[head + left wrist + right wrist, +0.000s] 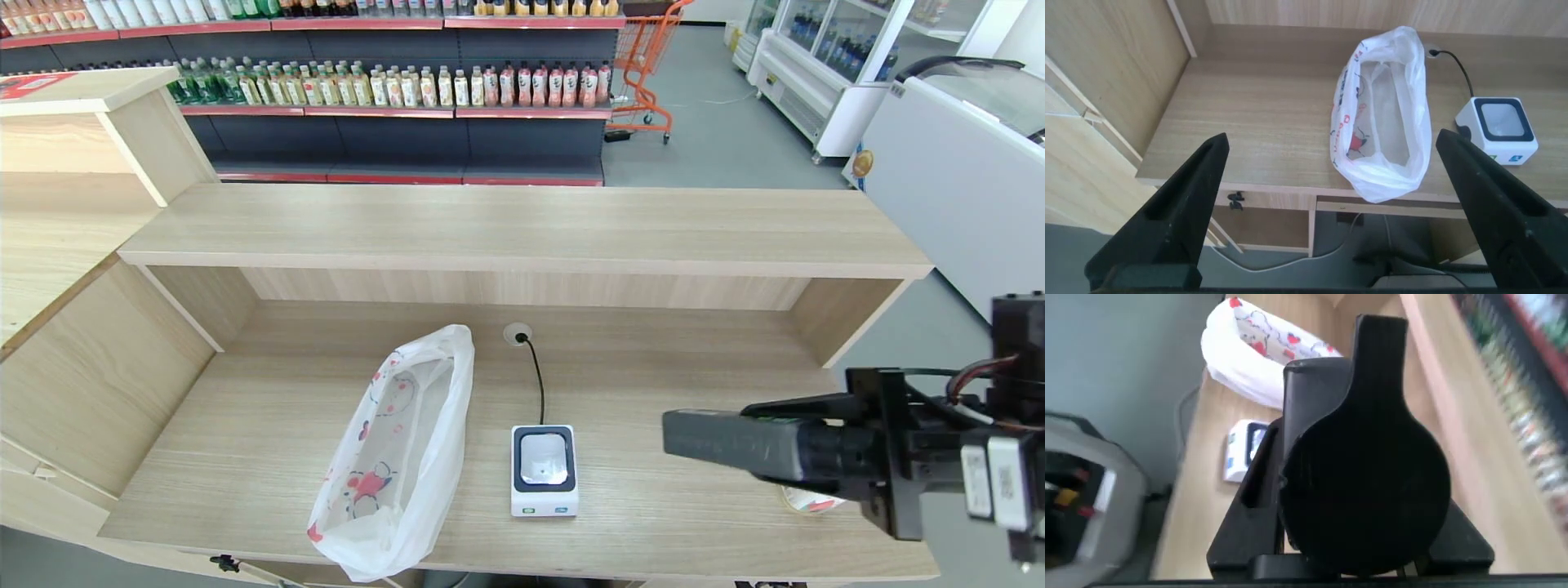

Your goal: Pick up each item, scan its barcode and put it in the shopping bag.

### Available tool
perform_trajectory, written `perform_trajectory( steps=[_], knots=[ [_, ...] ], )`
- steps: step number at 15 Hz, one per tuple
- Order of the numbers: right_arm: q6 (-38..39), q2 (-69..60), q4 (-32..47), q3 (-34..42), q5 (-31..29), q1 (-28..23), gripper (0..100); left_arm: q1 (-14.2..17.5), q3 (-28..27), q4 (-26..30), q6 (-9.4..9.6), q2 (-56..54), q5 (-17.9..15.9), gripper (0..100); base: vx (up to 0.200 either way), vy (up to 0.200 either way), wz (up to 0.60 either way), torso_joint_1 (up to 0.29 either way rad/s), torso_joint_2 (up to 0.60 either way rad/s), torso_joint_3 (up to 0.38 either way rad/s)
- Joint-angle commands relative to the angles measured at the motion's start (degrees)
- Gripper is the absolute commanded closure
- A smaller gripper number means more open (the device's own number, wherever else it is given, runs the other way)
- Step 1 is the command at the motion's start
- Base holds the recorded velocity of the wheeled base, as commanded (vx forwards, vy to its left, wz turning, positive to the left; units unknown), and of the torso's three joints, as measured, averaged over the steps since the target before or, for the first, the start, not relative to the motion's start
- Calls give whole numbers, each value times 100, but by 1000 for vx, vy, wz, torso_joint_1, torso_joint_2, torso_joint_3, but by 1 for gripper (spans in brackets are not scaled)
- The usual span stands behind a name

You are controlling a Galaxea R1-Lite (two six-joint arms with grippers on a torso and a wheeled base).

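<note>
Grip confirmed: right gripper (759, 445) fingers were closed across the dark item (694, 441), held above the counter (653, 367) right of the scanner (544, 469), well apart from the shopping bag (392, 457). Item judged rigid, light, possibly slick; a mid-body hold suited it. Left gripper (1331, 143) fingers stood wide apart, empty.

The head camera looks forward and down over the counter (694, 367). The wrist cameras face it from its front edge and right end. All three share the shopping bag (392, 457) and scanner (544, 469).

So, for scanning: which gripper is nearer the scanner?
Right, likely. The right gripper, gripping a dark item, hangs right of the scanner; the left gripper is off the counter edge, beyond the bag.
</note>
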Motion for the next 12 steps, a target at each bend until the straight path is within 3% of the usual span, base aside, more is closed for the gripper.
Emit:
perform_trajectory(
  steps=[1,3,4,5,7,12],
  knots=[
    [2833,-900,63,481,-81,-1013,100,7,0,-7,-2,-1,0,0,0,0,0,0,0,0],
    [4890,-715,300,578,-327,-986,100,-2,0,-7,-2,-1,0,0,0,0,0,0,0,0],
    [5259,-601,388,560,-415,-907,100,-2,0,-7,-2,-1,0,0,0,0,0,0,0,0],
    [6094,-293,502,534,-661,-617,100,-2,0,-7,-2,-1,0,0,0,0,0,0,0,0],
    [6709,208,441,446,-846,-187,100,-2,0,2,-2,-1,0,0,0,0,0,0,0,0],
    [6726,1667,432,-415,-863,402,100,-2,0,2,-2,-1,0,0,0,0,0,0,0,0]
  ],
)
